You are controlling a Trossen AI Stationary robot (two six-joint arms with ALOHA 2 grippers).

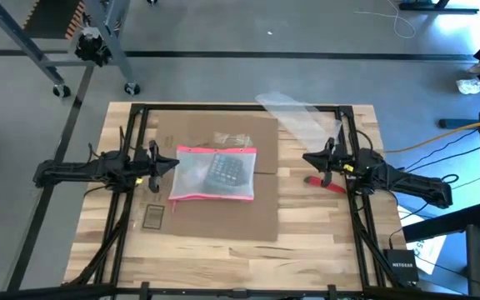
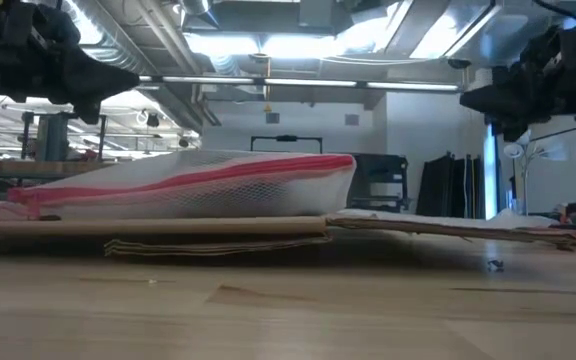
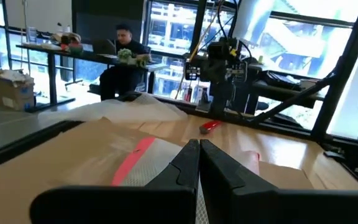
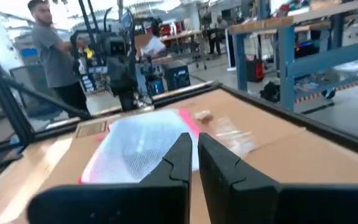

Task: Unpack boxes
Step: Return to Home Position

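The box [image 1: 223, 218] lies flattened in the middle of the desk [image 1: 323, 250], with the pink-edged pouch [image 1: 215, 173] resting on top of it. The left gripper [image 1: 170, 163] hangs just beside the pouch, the right gripper [image 1: 311, 157] near the box's right edge, both with fingers closed on nothing. Homing well likely means just keeping each arm still, up clear of the pouch.

Grey floor [image 1: 223, 75]; bright windows [image 3: 166, 31]; ceiling ducts [image 2: 158, 35]; blue-legged workbench [image 4: 289, 56]; desk [image 3: 55, 51], seated person [image 3: 124, 59].

NETGEAR, white lettering on black device [image 1: 402, 265]
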